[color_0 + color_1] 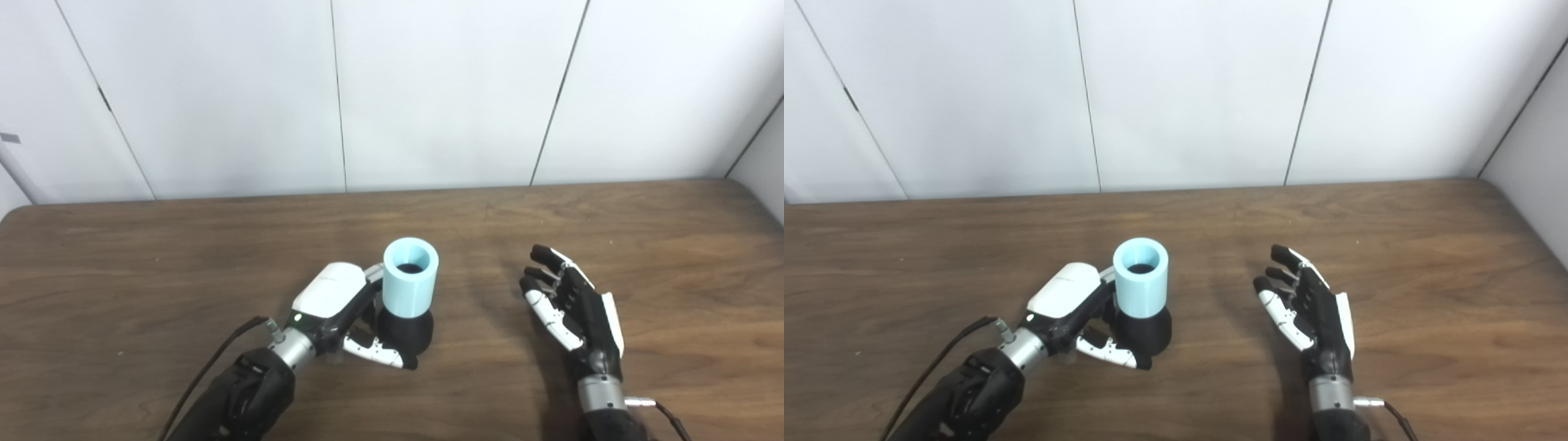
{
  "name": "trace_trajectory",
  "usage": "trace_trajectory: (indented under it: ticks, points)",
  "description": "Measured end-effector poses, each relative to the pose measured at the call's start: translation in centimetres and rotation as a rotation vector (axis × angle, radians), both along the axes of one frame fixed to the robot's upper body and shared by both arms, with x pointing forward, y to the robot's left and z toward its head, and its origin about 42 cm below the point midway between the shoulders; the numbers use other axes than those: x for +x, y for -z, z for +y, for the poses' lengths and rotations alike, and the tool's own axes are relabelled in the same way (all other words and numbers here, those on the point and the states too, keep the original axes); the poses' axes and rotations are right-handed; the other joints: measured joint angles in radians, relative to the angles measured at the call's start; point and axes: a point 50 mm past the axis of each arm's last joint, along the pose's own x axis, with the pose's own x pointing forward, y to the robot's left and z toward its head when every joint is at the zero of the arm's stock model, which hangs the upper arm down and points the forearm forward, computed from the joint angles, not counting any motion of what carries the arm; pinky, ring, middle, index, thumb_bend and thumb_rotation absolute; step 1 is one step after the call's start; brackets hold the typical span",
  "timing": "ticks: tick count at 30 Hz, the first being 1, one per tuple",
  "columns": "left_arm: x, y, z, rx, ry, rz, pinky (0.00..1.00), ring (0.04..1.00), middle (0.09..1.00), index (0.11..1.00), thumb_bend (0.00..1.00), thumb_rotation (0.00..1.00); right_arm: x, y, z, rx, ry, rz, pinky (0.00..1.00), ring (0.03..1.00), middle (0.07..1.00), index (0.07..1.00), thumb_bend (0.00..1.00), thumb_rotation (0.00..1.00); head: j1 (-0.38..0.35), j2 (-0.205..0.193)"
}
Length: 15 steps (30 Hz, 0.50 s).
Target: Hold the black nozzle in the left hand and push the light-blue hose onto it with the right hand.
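The left hand [343,309] reaches in from the lower left with its white back turned up and its forearm slanting across the table [184,257], and its fingers and thumb are wrapped around the black nozzle [407,331], the thumb curling along the nozzle's near side and the fingers disappearing behind it. The nozzle stands upright on the table just beyond the left palm, its dark rounded base widening downward. Seated on top of it, directly above the left thumb and touching the fingertips at its far-left side, is the light-blue hose [410,278], a short upright tube with its round mouth facing up and a dark interior showing inside. The right hand [572,306] lies well apart from the hose, off to the side away from the left hand, with its forearm coming in from the bottom edge; its palm faces inward toward the hose, its fingers are spread and extended away from the robot, and it holds nothing. A thin cable runs from each wrist. There is one nozzle, one hose and two hands in view.
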Motion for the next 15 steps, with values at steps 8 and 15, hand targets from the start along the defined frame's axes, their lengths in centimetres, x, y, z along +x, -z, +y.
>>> trace_trajectory:
  ticks: [8, 15]
  points:
    - [-0.2, 0.1, 0.2, -0.007, -0.014, -0.018, 0.92, 0.927, 0.924, 0.938, 1.0, 0.39, 0.0, 0.0, 0.0, -0.001, -0.004, 0.0, 0.59, 0.742, 0.809, 0.775, 0.34, 0.46, 0.0, -0.002]
    - [-0.4, -0.8, 2.4, -0.13, -0.038, 0.125, 0.99, 1.0, 0.999, 1.0, 1.0, 0.41, 0.0, 0.0, 0.2, -0.001, -0.008, 0.003, 0.6, 0.735, 0.803, 0.782, 0.32, 0.45, -0.008, -0.005]
